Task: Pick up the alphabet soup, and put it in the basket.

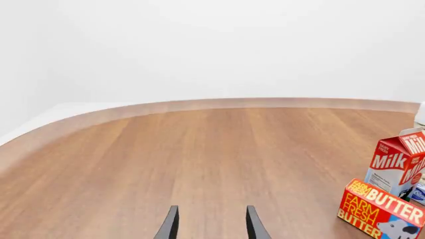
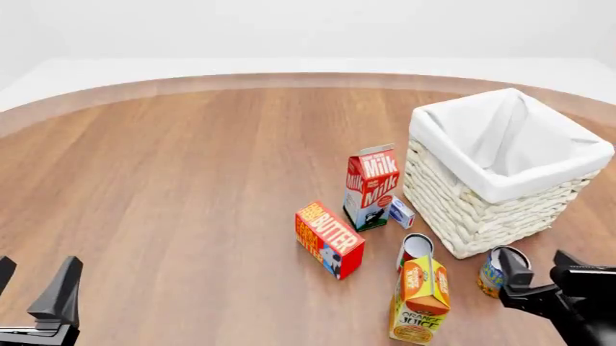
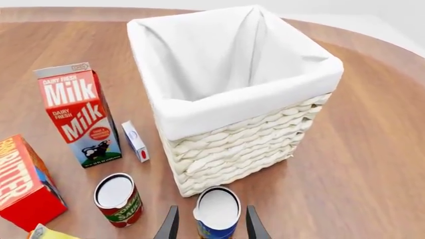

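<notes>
The alphabet soup (image 3: pixel 218 210), a short can with a blue label and a pale flat top, stands upright on the table just in front of the basket (image 3: pixel 234 115). In the right wrist view it sits between the fingers of my right gripper (image 3: pixel 212 225), which is open with small gaps on both sides. From the front, the alphabet soup (image 2: pixel 498 271) is by the basket's (image 2: pixel 498 189) near corner, with the right gripper (image 2: pixel 539 272) just beside it. My left gripper (image 2: pixel 34 285) hovers open and empty at the near left, and in its own view the left gripper (image 1: pixel 212 226) has only bare table ahead.
A red-labelled can (image 2: pixel 416 249) stands left of the soup, with an orange juice carton (image 2: pixel 420 299) in front of it. A milk carton (image 2: pixel 371 184), a small white box (image 2: pixel 400 211) and a butter box (image 2: pixel 327 238) stand left of the basket.
</notes>
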Motion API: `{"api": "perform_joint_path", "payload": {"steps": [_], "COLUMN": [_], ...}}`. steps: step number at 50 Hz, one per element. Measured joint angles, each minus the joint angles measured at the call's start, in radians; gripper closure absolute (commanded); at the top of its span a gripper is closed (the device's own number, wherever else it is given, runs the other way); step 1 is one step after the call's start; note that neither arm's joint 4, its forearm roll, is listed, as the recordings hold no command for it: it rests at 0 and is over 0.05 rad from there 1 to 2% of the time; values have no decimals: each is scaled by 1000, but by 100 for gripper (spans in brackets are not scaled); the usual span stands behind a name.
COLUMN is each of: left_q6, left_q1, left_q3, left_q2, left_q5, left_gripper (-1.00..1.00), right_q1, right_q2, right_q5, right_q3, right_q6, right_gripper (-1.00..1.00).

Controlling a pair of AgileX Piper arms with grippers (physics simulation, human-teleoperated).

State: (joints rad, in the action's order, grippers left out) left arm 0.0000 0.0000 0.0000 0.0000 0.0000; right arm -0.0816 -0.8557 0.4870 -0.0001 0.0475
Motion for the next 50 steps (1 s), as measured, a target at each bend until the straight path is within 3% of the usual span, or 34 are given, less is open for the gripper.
{"api": "perform_joint_path", "payload": {"steps": [26,50], "left_q6": [0,0], "left_q1": [0,0], "left_q3": [0,0], "left_q2": [0,0], "left_q5": [0,0], "left_gripper": [-100,-100], "right_q1": [-19,-16], "right_q2": [-121,-377], "right_q5": [71,273], "right_q3": [0,0], "right_q6": [13,9], "right_gripper": [-100,-100]}}
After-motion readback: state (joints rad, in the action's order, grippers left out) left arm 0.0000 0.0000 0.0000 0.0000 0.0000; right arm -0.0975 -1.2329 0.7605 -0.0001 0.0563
